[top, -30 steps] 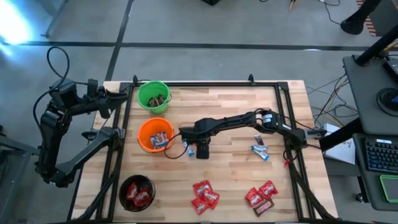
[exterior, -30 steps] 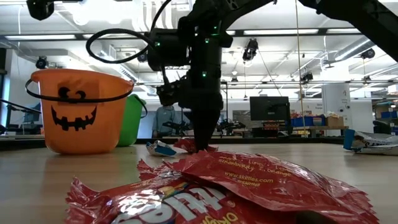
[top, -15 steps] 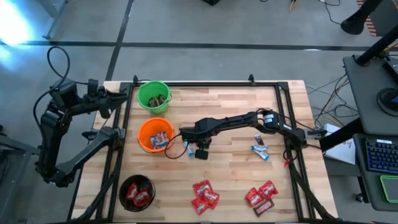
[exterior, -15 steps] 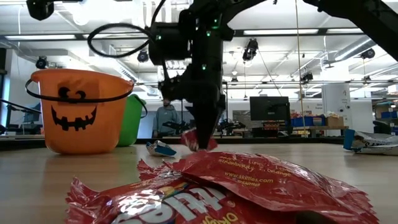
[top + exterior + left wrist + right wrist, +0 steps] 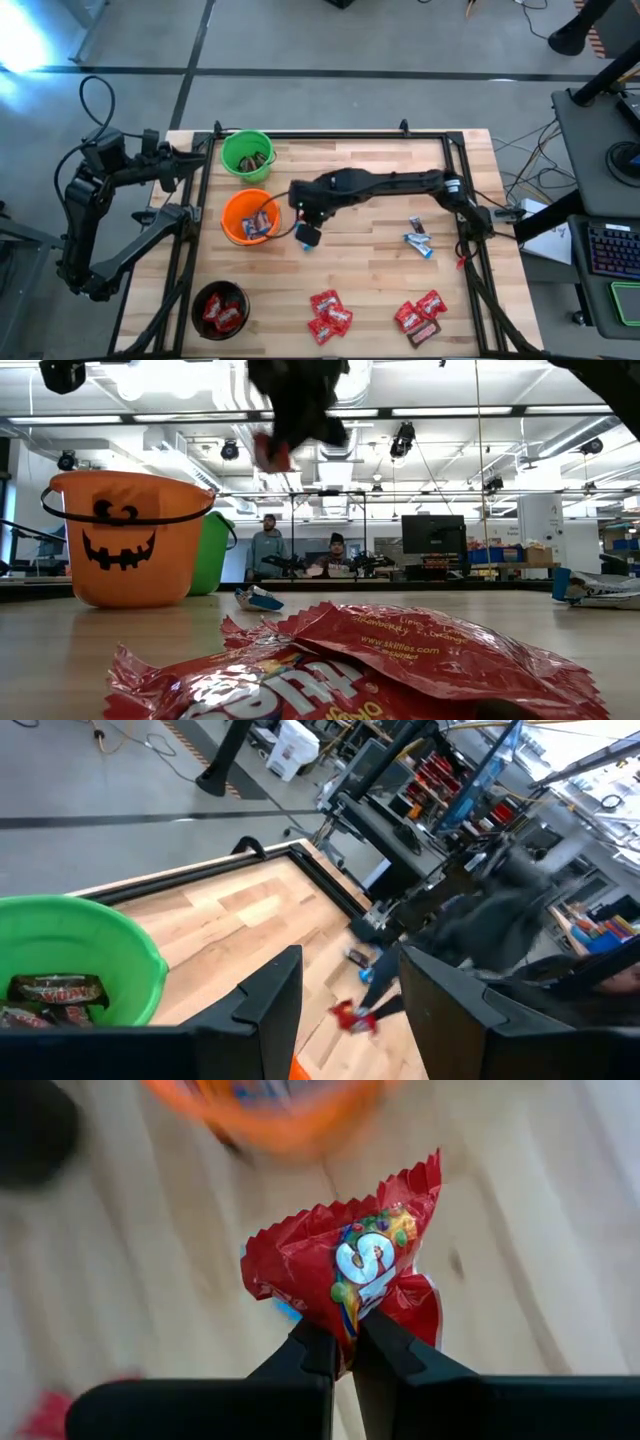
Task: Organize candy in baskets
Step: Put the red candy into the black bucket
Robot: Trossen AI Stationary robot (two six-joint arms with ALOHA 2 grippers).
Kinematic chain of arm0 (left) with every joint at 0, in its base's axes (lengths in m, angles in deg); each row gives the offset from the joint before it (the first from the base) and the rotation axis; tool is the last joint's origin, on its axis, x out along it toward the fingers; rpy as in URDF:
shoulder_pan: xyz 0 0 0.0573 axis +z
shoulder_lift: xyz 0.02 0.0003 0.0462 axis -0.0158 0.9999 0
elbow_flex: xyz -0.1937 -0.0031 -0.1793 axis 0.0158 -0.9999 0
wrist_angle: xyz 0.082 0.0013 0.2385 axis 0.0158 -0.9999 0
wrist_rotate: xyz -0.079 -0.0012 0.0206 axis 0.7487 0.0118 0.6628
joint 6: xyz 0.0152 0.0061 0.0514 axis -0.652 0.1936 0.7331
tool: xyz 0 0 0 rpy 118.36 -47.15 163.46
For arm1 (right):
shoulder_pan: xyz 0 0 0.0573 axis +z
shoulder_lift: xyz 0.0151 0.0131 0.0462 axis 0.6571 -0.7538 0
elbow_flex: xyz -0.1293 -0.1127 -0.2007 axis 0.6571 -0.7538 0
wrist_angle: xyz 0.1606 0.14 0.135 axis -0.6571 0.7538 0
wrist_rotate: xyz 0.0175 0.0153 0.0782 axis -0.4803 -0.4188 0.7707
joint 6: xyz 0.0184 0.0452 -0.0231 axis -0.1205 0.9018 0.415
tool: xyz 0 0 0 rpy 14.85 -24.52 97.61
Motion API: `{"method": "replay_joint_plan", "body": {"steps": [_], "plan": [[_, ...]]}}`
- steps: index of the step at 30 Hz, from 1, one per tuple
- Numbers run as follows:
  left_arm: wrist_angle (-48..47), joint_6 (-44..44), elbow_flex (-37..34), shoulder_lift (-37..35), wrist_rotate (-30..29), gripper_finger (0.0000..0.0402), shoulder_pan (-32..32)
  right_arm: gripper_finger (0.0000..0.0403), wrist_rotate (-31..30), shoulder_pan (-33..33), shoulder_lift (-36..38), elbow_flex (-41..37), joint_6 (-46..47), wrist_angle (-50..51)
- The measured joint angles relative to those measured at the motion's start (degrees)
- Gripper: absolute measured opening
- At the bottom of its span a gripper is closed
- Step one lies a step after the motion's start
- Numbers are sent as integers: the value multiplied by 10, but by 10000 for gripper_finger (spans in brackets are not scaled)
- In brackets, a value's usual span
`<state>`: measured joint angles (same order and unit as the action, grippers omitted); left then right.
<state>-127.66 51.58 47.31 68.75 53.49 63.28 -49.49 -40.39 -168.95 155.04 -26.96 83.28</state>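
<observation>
High view: three baskets [image 5: 247, 155]; right tool [image 5: 342, 1348] clamps one red candy [image 5: 352, 1270]; left tool's [image 5: 345, 1010] fingers parted.

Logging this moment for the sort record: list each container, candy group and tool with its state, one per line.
Green basket: upright, holds dark brown candy.
Orange basket: upright, holds blue-and-white candy.
Black basket: upright, holds red candy.
Red candy packet: lifted, pinched in right tool.
Loose red candy: on table.
Blue-and-white candy: on table.
Left tool: open, waiting beside the green basket.

Both arms are matte black, jointed, with looping black cables trailing.
</observation>
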Motion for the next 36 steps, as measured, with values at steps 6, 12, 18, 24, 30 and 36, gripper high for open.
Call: {"method": "replay_joint_plan", "body": {"steps": [6,12,18,24,30,36], "plan": [[-12,-22,0,-10,13,150,0,12,-19,12,0,106,27,-39],[-12,-89,0,-29,16,150,0,12,-23,18,21,104,37,-161],[-9,-129,-6,-53,24,150,0,13,-32,18,21,106,31,-199],[30,-151,-13,-57,30,150,0,13,-59,16,20,106,26,-230],[119,-172,-23,-23,59,150,0,13,-60,10,20,106,25,-243],[124,-145,-24,24,74,150,0,13,-60,2,20,106,20,-241]]}}
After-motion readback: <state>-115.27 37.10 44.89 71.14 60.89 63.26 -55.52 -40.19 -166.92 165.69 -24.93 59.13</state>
